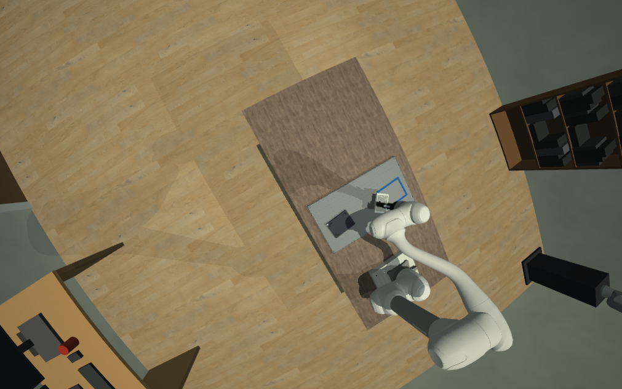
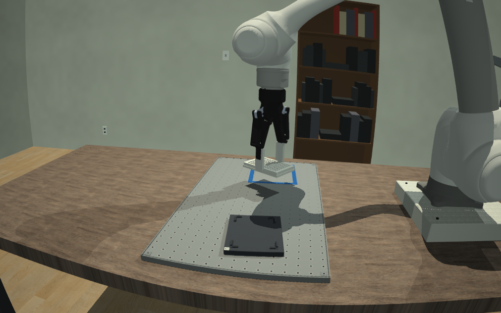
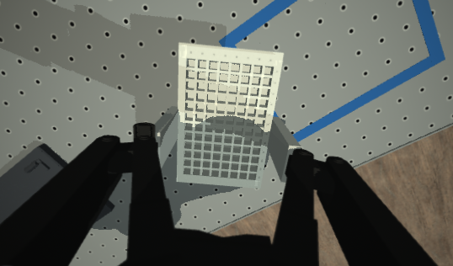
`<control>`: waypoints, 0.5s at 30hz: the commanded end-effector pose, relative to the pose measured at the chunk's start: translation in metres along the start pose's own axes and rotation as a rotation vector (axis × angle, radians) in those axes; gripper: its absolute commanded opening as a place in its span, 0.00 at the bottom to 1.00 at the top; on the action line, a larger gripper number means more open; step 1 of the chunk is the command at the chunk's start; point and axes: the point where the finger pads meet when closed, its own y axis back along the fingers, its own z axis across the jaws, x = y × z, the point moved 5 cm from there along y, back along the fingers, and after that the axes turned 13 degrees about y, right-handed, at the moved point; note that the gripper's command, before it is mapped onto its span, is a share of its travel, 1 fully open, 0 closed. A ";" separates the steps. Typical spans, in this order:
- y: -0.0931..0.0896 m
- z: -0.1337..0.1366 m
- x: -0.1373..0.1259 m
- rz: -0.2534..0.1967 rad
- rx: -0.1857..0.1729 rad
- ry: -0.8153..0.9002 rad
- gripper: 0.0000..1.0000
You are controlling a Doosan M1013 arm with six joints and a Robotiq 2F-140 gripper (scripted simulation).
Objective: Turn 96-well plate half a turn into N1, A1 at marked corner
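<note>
My gripper (image 2: 269,163) is shut on the white 96-well plate (image 2: 269,166) and holds it level a little above the grey deck, over the near left edge of the blue taped outline B1 (image 2: 272,177). In the wrist view the plate (image 3: 226,115) sits between the two finger pads, gripped across its long sides, with B1 (image 3: 370,88) off to the upper right. In the overhead view the plate (image 1: 381,199) is beside B1 (image 1: 392,189). The dark plate nest N1 (image 2: 254,234) lies empty near the deck's front edge; it also shows in the overhead view (image 1: 338,223). I cannot make out the cut corner.
The perforated grey deck (image 2: 244,217) lies on a brown wooden table (image 2: 88,194). The arm's base (image 2: 462,217) stands on the table to the right. A bookshelf (image 2: 336,81) stands behind the table.
</note>
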 end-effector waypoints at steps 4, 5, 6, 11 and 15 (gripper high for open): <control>0.002 -0.015 -0.007 0.006 0.004 0.193 0.00; 0.002 -0.018 -0.008 0.006 0.004 0.227 0.00; 0.002 -0.021 -0.010 0.006 0.003 0.260 0.00; 0.003 -0.036 -0.016 0.006 0.003 0.427 0.00; 0.003 -0.049 -0.021 0.007 0.003 0.500 0.00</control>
